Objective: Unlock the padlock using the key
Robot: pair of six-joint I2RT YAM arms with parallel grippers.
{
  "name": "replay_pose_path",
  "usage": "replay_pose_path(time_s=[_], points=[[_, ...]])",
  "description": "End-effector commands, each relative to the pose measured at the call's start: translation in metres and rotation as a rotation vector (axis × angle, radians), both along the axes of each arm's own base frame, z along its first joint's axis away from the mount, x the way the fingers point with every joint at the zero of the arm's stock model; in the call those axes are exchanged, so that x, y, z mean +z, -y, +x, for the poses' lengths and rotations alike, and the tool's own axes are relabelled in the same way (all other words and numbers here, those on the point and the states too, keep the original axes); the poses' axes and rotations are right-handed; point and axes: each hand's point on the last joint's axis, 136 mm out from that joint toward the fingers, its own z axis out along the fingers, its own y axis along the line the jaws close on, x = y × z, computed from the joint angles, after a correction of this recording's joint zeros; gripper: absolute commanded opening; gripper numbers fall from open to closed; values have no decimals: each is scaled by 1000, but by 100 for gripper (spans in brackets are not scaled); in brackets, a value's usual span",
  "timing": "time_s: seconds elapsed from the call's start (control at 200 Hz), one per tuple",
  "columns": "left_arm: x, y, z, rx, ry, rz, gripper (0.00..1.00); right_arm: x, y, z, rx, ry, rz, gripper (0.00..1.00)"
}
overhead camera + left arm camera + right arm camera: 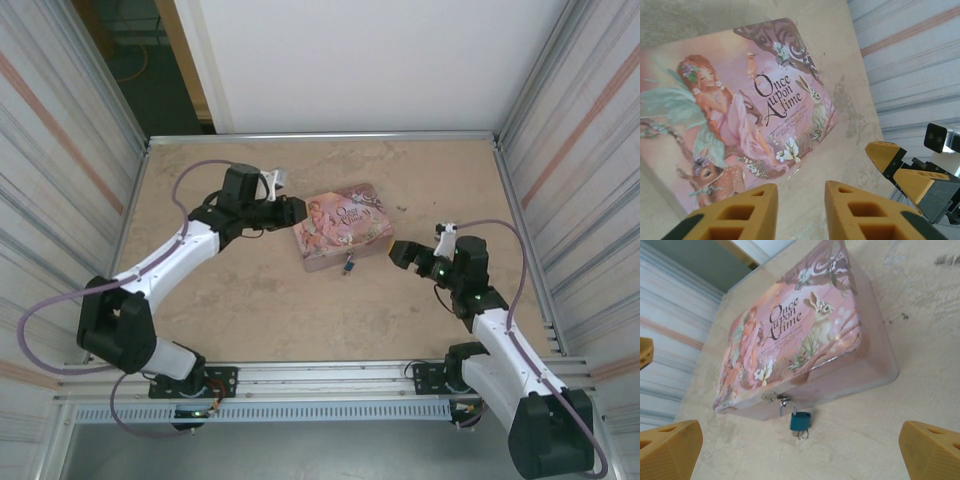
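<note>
The padlock (pixel 800 421), blue with a pale shackle, hangs from the hasp on the front wall of the pink tin (pixel 805 330) and rests on the table. It also shows as a small speck, the padlock (pixel 349 265). A small metal piece with a ring, apparently the key (pixel 802 435), sticks out of its underside. My right gripper (pixel 801 441) is wide open, facing the padlock from a short way off, above the table. At the left end of the tin (pixel 340 228) my left gripper (pixel 297 212) holds its jaws a narrow gap apart, and nothing lies between its fingertips (pixel 765 196).
The tabletop (pixel 260 300) is fenced by a metal rail and ribbed walls (pixel 575 120) on both sides. The right gripper's yellow fingers (pixel 890 155) show in the left wrist view beyond the tin (pixel 740 110). Bare table lies in front of the tin.
</note>
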Motion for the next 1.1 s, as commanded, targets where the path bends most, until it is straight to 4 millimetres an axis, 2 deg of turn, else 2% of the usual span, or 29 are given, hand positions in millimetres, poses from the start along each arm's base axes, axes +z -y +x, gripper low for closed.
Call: replay_pose_path(time_s=[0.0,0.16,0.411,0.426,0.491,0.857,1.097], points=[[7,15,2,-60,7,-30,27,7,-13,-6,39,26,39,99],[-6,27,7,-93,-41,-34,20,1,-30,-9,85,24,31,99],[-31,36,11,-106,-108,-13,18,-3,-60,-4,183,26,33,99],[-33,36,12,-107,-112,-12,18,-9,-62,-3,188,8,27,99],[-39,38,12,-113,-125,-8,18,-13,-68,-2,201,-2,14,99],[-73,42,10,-135,-198,12,19,-38,-94,4,257,-42,-22,97],[-96,38,5,-135,-242,48,18,-47,-98,6,263,-21,-52,96]])
